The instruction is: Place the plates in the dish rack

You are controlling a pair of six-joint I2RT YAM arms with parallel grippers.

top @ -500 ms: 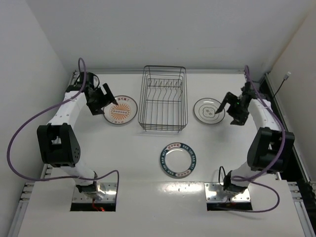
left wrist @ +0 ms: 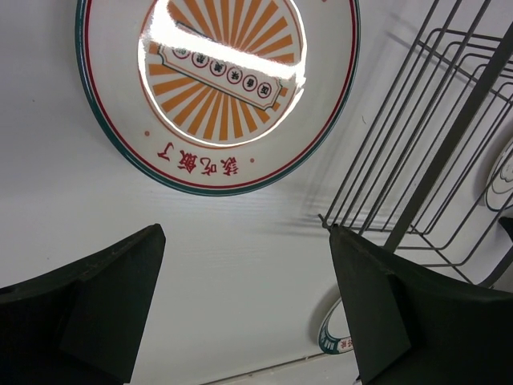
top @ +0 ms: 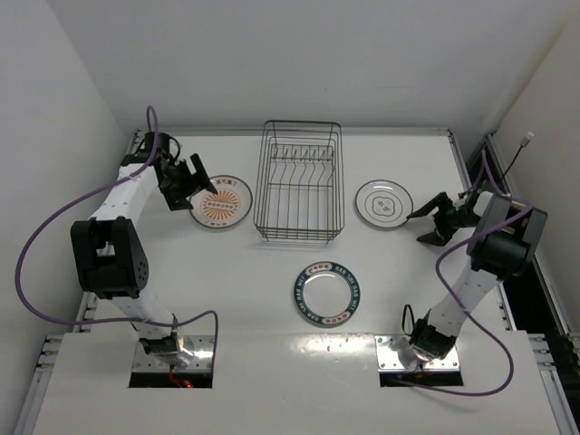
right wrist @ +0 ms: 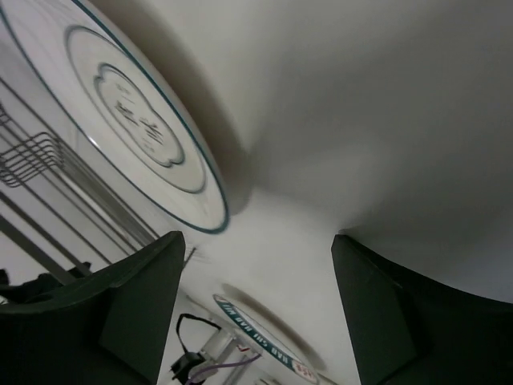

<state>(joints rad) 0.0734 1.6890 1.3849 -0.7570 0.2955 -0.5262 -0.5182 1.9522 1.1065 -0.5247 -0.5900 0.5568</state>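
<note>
The orange sunburst plate [top: 220, 201] lies flat left of the dish rack [top: 300, 181], a dark wire basket with upright prongs and nothing in it. The white plate [top: 383, 203] lies right of the rack. The blue lettered plate [top: 325, 293] lies in front of it. My left gripper [top: 195, 184] is open and empty, just left of the sunburst plate [left wrist: 216, 88], above the table. My right gripper [top: 415, 227] is open and empty, low beside the white plate's [right wrist: 120, 112] right edge, apart from it.
The rack's wires [left wrist: 433, 144] stand close to the right of the left gripper [left wrist: 244, 265]. The blue lettered plate shows beyond the right gripper [right wrist: 256, 273] in the right wrist view [right wrist: 264, 341]. White walls enclose the table at the back and sides.
The right arm has swung out to the right and its gripper has dropped lower and nearer, off the white plate's edge. The left arm has barely moved.
</note>
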